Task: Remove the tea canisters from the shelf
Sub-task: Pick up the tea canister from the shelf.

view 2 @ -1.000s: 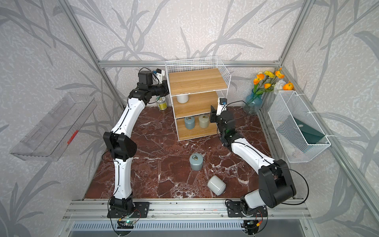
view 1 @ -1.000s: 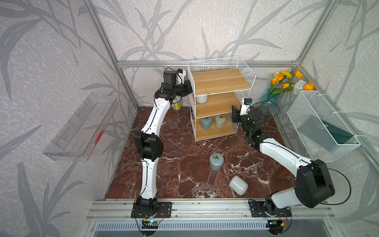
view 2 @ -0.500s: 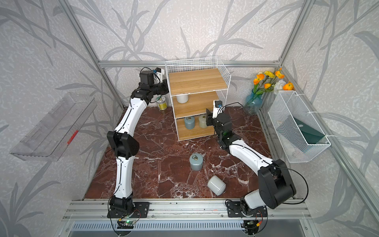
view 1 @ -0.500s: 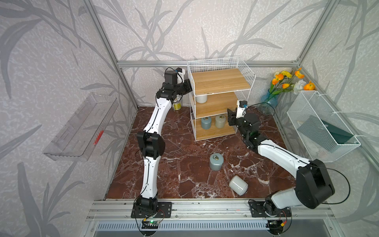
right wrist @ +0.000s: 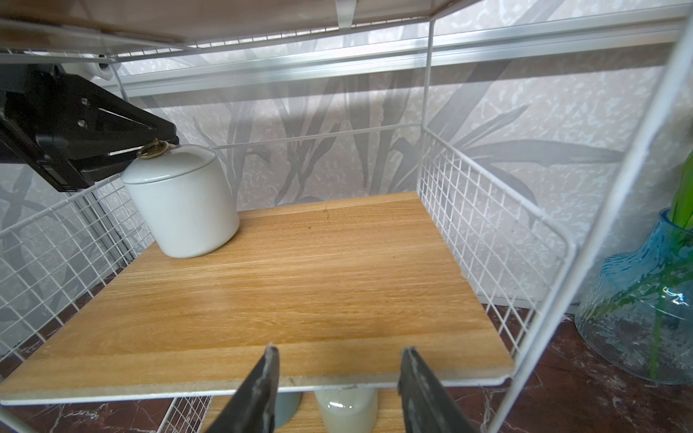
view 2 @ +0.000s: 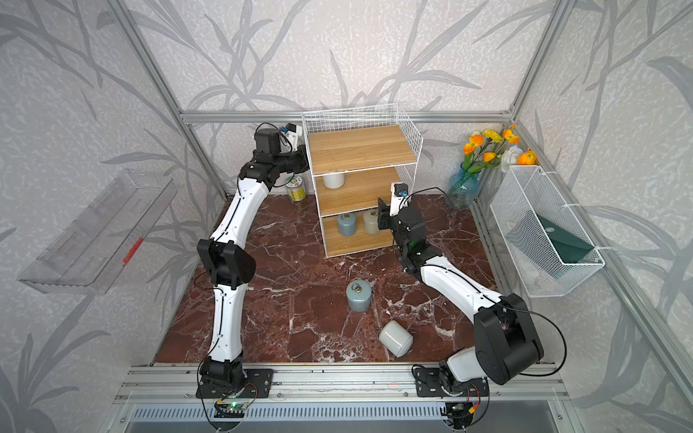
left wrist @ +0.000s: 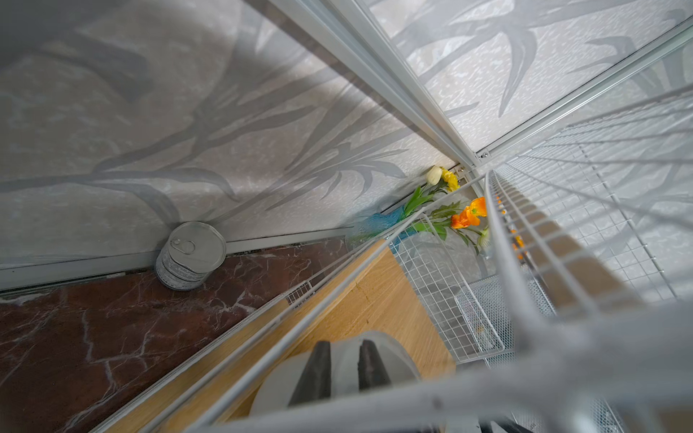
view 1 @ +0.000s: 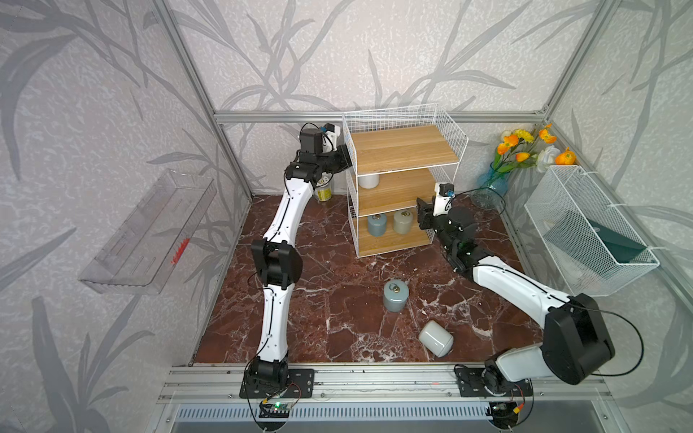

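Observation:
The shelf [view 1: 407, 150] stands at the back. An off-white tea canister [view 1: 368, 180] [right wrist: 183, 210] sits on its middle board. A blue-grey one [view 1: 376, 225] and a beige one [view 1: 402, 222] sit on the bottom board. On the floor, a blue-grey canister [view 1: 394, 297] stands upright and an off-white one [view 1: 436, 338] lies on its side. My left gripper [left wrist: 344, 345] [right wrist: 157, 144] reaches through the shelf's left side over the off-white lid, jaws a narrow slit apart at the brass ring pull [right wrist: 152, 149]. My right gripper [right wrist: 340, 350] [view 1: 422, 216] is open and empty at the middle board's front edge.
A green-and-yellow tin [view 1: 323, 190] [left wrist: 193, 255] stands against the back wall left of the shelf. A blue glass vase of flowers [view 1: 492, 183] fills the back right corner. A white mesh basket [view 1: 585, 232] hangs on the right wall, a clear tray [view 1: 150, 232] on the left wall.
My right gripper has moved left, up to the shelf's front right. The left arm has edged a little closer to the shelf's side. The canisters have not moved.

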